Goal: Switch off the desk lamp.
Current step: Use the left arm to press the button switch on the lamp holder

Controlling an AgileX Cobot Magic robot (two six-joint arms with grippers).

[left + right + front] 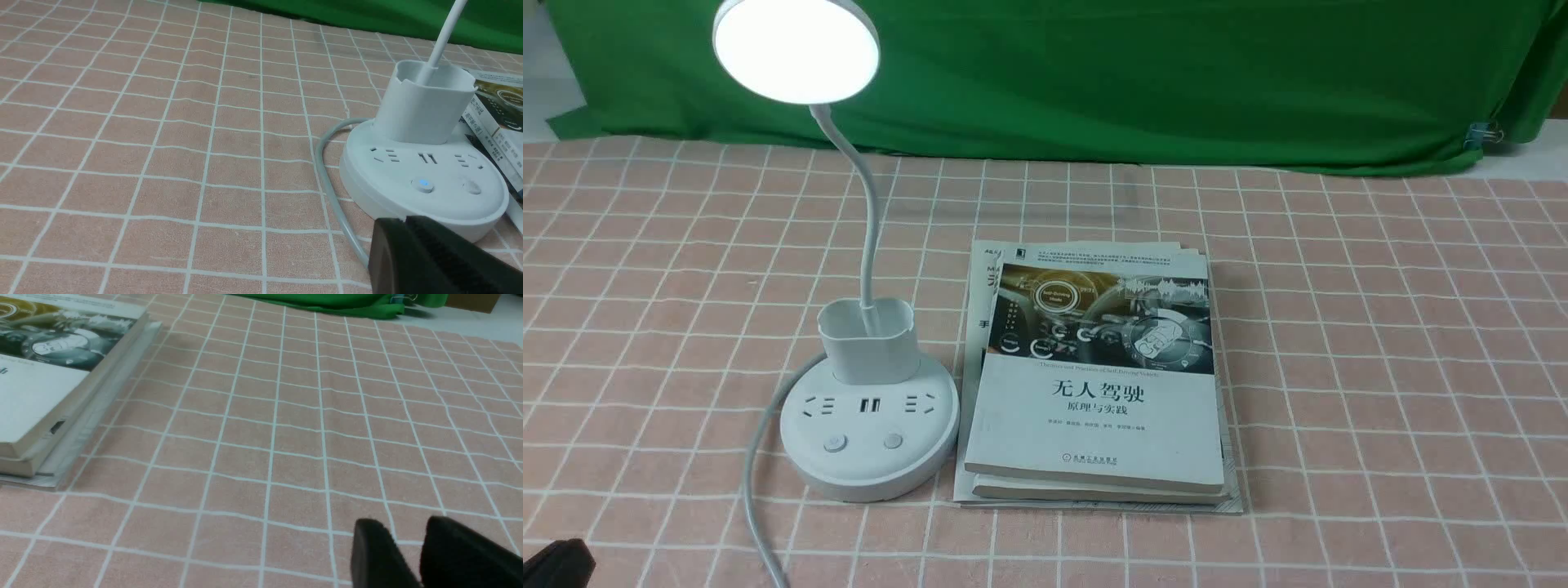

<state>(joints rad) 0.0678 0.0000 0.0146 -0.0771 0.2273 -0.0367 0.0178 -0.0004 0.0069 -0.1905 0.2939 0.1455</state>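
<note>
Front view.
- Desk lamp: white, standing on the left-centre of the table. Its round head is lit and raised high on a thin curved neck. The cup holder sits at the back of the round base, which carries sockets and two buttons.
- Grey cable: runs from the left side of the base towards the near table edge.
- Stack of books: lies flat just beside the base, on its right. The top cover has Chinese lettering.
- Checked pink tablecloth: covers the table.
- Green cloth: hangs behind the table.
- Left arm: a dark tip only, in the near left corner, well apart from the lamp.

Left wrist view.
- Left gripper: black fingers pressed together with nothing between them, near the front edge of the lamp base. It does not touch the base.
- Base buttons: one button shows a blue light. The other button is unlit.

Right wrist view.
- Right gripper: fingers slightly parted and empty, above bare tablecloth.
- The book stack lies well apart from this gripper.
- The lamp is out of this view.
</note>
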